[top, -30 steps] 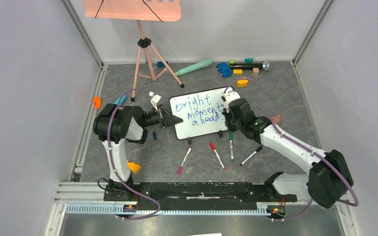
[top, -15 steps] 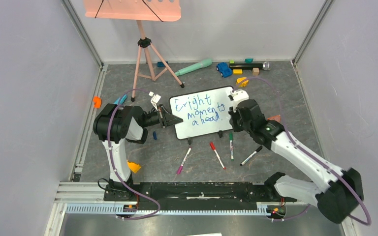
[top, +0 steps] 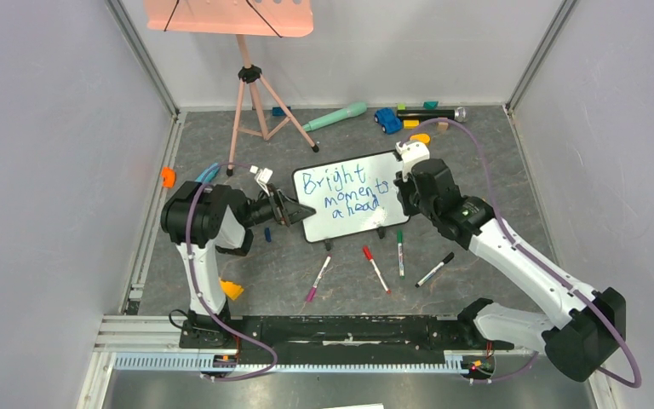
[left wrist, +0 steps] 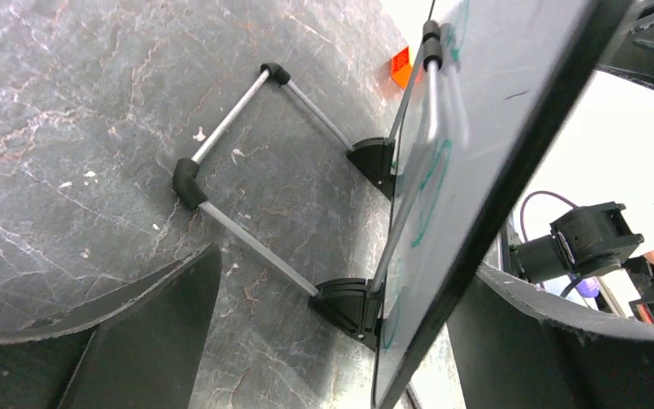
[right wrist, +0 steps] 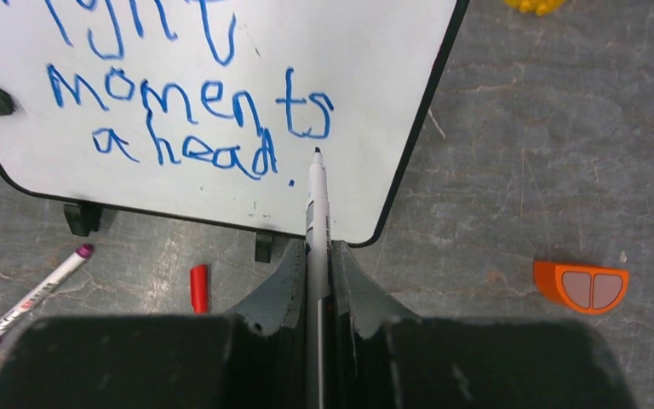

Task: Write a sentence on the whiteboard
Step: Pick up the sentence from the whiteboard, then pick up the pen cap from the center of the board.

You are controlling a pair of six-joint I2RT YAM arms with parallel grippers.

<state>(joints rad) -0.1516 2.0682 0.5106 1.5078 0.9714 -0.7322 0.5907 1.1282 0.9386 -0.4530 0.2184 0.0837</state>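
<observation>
The whiteboard [top: 345,196] stands tilted on its two black feet mid-floor. On it is the sentence [top: 343,192] in blue, "Bright moments ahead." in three lines. My left gripper [top: 294,210] is open at the board's left edge. In the left wrist view the board's black frame [left wrist: 485,213] runs between the spread fingers [left wrist: 94,341], close to the right one. My right gripper [right wrist: 317,256] is shut on a marker [right wrist: 317,209]. The marker's tip hovers by the dot after "ahead" on the whiteboard [right wrist: 349,51].
Purple [top: 318,279], red [top: 375,269], green [top: 399,252] and black [top: 435,269] markers lie in front of the board. A salmon music stand [top: 247,94] stands at the back left, toys along the back wall. An orange piece [right wrist: 593,285] lies right of the board.
My left gripper has opened and released the board's left edge. My right gripper has shifted slightly right and back with the marker, and its elbow has swung outward.
</observation>
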